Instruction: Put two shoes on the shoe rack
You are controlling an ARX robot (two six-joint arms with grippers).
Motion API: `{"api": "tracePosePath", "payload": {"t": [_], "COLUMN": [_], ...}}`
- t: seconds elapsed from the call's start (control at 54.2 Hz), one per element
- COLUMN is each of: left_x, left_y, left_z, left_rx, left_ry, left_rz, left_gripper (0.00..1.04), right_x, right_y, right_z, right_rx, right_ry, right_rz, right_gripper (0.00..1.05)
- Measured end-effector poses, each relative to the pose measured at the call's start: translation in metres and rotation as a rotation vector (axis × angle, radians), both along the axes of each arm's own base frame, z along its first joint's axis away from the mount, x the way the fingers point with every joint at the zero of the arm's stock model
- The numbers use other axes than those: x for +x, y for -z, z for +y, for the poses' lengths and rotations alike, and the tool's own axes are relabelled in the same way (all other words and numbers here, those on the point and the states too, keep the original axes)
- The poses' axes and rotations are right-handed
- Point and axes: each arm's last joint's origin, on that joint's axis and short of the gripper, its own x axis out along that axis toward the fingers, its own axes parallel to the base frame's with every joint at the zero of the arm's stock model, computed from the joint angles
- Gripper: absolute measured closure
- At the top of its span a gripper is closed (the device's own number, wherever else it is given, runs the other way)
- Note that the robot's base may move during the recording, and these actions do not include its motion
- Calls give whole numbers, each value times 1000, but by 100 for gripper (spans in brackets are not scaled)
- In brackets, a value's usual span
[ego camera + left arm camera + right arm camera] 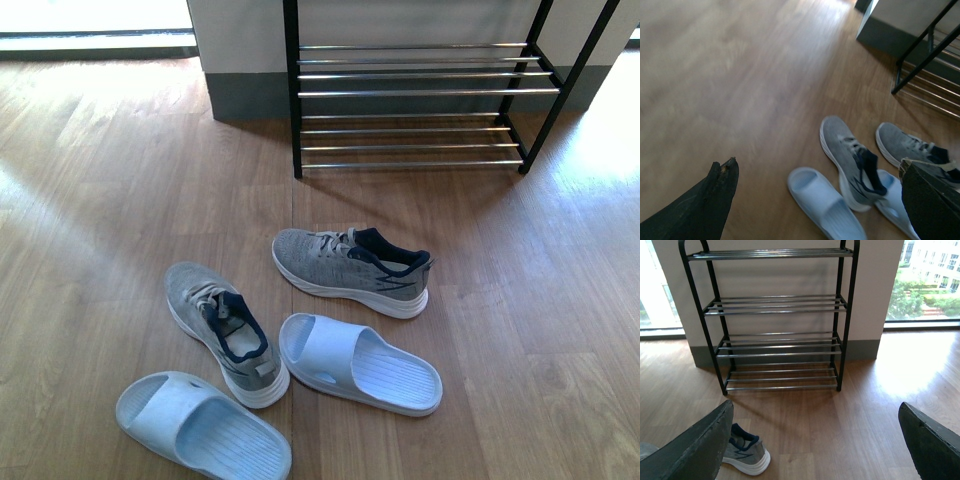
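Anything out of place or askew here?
Nothing damaged, but the pairs are jumbled on the floor: one grey sneaker lies between the nearest blue slide and the other blue slide, apart from the other grey sneaker. The shoe rack holds nothing.

The front camera sits on the body and tilts down and ahead at the wooden floor [120, 180]. It takes in a grey sneaker [350, 265], its mate [225, 325] and two blue slides [360, 365] close by. Only the two lowest shelves of the shoe rack [420, 93] show at the far edge. The left wrist camera looks steeply down past the left gripper [816, 162], whose spread fingers frame the same shoes just below and ahead of it, with the rack's corner beyond. The right wrist camera faces nearly level over the wide-spread right gripper [815, 407], square on to the whole rack well ahead. One sneaker's heel shows beside a finger.
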Motion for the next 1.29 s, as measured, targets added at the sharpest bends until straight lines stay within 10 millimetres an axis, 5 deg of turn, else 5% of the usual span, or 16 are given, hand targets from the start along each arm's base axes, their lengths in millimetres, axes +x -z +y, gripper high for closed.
{"api": "tracePosePath", "payload": {"t": [0.129, 0.277, 0.369, 0.572, 0.904, 1.292], "left_x": [28, 88, 138, 195, 234, 269], "left_y": [1, 4, 39, 126, 198, 242], "left_z": [-5, -20, -32, -58, -78, -104], "left_rx": [-168, -190, -139, -72, -69, -114], "left_ry": [-49, -44, -17, 70, 112, 167], "left_rz": [48, 97, 258, 537, 650, 700], "left_gripper": [9, 9, 9, 9, 9, 9], "right_x": [0, 0, 0, 0, 0, 0], "right_y": [0, 0, 0, 0, 0, 0], "right_z": [0, 0, 0, 0, 0, 0], "right_rx": [0, 0, 0, 0, 0, 0], "right_ry": [0, 0, 0, 0, 0, 0], "right_rz": [0, 0, 0, 0, 0, 0], "right_gripper": [9, 9, 9, 9, 9, 9]}}
